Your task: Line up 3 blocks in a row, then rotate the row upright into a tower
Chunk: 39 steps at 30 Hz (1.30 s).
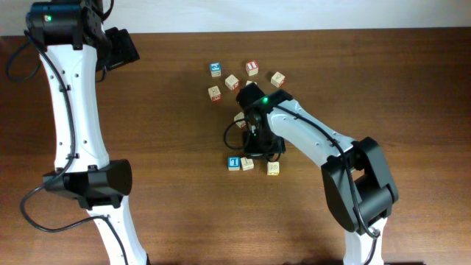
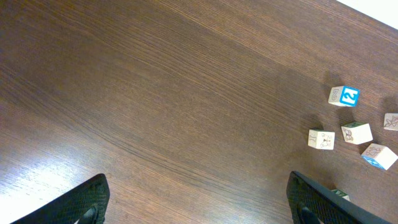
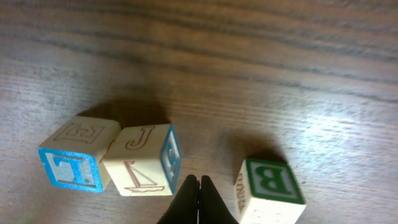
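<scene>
The right pincer (image 3: 199, 200) is pressed together and holds nothing. Its tips sit at the bottom edge of the right wrist view, in the gap between the J block (image 3: 142, 160) and the green-B block (image 3: 270, 186). The blue-L block (image 3: 69, 163) touches the J block's left corner. Closed tips probably suit nudging a cube round rather than lifting it. The left pincer (image 2: 199, 208) hangs spread over bare bench (image 2: 155, 93), well apart, leaving room.
</scene>
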Each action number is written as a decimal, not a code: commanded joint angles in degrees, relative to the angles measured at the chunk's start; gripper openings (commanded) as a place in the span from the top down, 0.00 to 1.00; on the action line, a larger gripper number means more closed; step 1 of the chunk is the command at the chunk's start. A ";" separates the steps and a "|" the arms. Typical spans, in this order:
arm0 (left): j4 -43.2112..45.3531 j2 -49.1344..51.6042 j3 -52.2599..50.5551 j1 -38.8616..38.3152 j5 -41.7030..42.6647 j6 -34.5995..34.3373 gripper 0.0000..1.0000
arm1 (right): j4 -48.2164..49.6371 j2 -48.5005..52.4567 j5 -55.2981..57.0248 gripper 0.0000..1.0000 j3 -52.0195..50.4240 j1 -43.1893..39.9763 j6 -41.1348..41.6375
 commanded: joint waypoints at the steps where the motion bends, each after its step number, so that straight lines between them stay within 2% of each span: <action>1: -0.04 -1.11 0.61 0.17 -0.83 0.44 0.11 | -0.02 0.31 0.28 0.96 -1.31 1.18 1.70; 35: -0.04 -1.11 0.61 0.17 -0.83 0.44 0.10 | 1.25 0.31 -2.75 0.96 -2.12 2.51 0.50; 39: -0.04 -1.11 0.61 0.17 -0.81 0.44 0.10 | -5.33 -0.04 -2.75 0.95 5.07 -2.64 -1.40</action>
